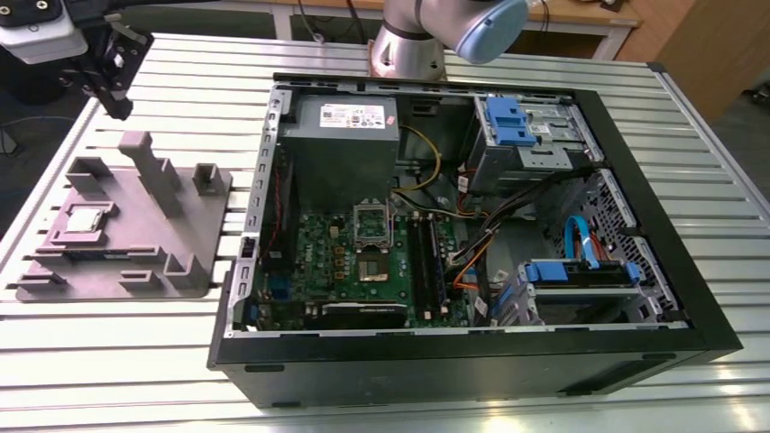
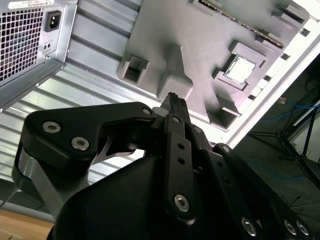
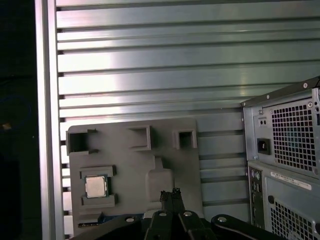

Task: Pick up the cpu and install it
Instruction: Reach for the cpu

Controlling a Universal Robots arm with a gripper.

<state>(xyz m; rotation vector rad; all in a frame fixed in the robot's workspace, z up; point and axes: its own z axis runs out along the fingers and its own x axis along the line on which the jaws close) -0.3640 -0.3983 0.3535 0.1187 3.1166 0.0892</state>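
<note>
The cpu is seated flat, silvery top up, in a square pocket of the grey fixture plate. In the exterior view the pocket is seen on the side of the plate turned away from the computer case. The plate is laid on the slatted table, beside the table's edge at the exterior view's left, with the case just beside it.

The gripper is held above the table, apart from the cpu. Its fingers are pressed together and nothing is gripped between them.

The case is laid on its side with the panel off. Inside it a green motherboard, a grey power supply, two drive cages with blue latches and bundled cables are contained.
</note>
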